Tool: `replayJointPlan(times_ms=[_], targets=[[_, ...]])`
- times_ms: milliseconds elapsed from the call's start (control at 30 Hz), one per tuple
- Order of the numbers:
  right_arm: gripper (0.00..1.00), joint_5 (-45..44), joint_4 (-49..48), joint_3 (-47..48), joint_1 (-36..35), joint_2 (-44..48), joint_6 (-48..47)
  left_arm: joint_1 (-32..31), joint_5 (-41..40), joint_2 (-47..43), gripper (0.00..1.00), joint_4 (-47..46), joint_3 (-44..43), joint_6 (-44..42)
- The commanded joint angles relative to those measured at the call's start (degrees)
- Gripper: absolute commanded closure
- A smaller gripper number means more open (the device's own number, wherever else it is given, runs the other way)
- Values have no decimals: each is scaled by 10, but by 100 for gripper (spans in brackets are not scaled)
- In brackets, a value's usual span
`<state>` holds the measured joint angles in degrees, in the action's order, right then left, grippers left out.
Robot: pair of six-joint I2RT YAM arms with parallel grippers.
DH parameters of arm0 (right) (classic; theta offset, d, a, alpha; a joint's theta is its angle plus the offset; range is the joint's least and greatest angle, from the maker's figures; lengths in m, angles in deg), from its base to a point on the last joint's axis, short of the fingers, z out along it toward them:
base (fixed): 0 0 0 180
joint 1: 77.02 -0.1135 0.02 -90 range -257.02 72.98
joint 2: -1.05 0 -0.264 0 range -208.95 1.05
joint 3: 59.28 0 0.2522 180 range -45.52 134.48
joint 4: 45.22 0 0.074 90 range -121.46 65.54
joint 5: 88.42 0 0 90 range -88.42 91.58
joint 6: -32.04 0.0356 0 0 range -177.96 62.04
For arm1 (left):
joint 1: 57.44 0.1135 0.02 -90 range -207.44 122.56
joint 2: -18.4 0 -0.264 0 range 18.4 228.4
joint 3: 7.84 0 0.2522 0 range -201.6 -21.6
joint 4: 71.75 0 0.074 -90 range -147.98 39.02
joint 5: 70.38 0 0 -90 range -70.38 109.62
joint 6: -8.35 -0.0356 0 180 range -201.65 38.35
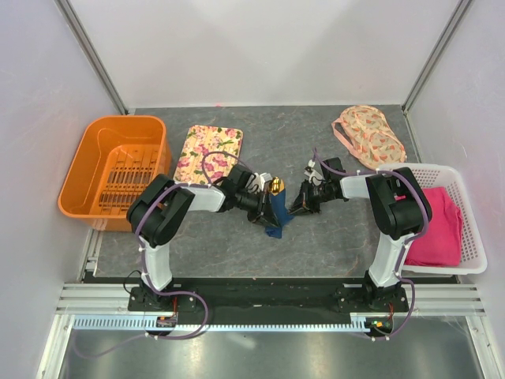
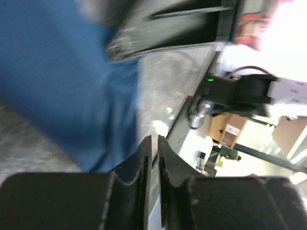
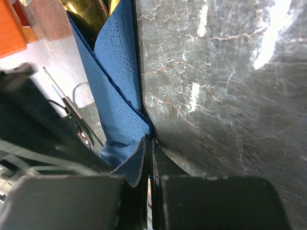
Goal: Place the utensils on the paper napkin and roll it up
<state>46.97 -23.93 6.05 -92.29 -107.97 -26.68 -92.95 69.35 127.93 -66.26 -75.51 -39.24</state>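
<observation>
The navy paper napkin point(image 1: 274, 223) stands bunched between my two grippers at the middle of the table. Gold utensils point(image 1: 276, 185) poke out of its far end. In the right wrist view the napkin point(image 3: 120, 96) is folded around the utensils point(image 3: 91, 12). Its folded edge runs down into the tips of my right gripper point(image 3: 149, 141), which is shut on it. My right gripper point(image 1: 300, 202) is at the napkin's right side. My left gripper point(image 1: 263, 207) is at its left side. In the left wrist view my left gripper point(image 2: 154, 140) has its jaws almost together with nothing between them. The blurred napkin point(image 2: 57, 86) lies just beside it.
An orange basket point(image 1: 79, 181) stands at the left with a floral tray point(image 1: 209, 151) beside it. A patterned fabric piece point(image 1: 369, 136) lies at the back right. A white basket point(image 1: 442, 168) at the right holds a pink cloth point(image 1: 438, 225).
</observation>
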Motion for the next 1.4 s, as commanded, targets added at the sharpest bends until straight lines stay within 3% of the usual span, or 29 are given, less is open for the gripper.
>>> replayJointPlan(times_ms=[0, 233, 267, 367, 433, 767, 933, 1133, 1367], targets=[[100, -94, 34, -25, -6, -23, -26, 1, -42, 36, 86, 96, -25, -44], [100, -81, 31, -21, -6, -7, -30, -2, -75, 67, 92, 158, -52, -59], [89, -75, 28, -20, -6, -4, -30, -2, -75, 69, 92, 163, -55, -62], [69, -69, 14, -14, -6, 14, -19, -3, -80, 69, 93, 166, -57, -62], [62, -65, 5, -4, -6, 25, -9, -4, -79, 70, 94, 167, -57, -63], [51, -78, 12, 49, -20, -1, -15, -6, -78, 71, 94, 167, -61, -66], [53, -85, 13, 55, -34, -12, -17, -6, -78, 72, 94, 167, -63, -67], [63, -91, 19, 46, -36, -22, -28, -6, -77, 72, 93, 167, -64, -68], [97, -112, 33, 40, -37, -49, -43, -1, -65, 46, 90, 130, -49, -64]])
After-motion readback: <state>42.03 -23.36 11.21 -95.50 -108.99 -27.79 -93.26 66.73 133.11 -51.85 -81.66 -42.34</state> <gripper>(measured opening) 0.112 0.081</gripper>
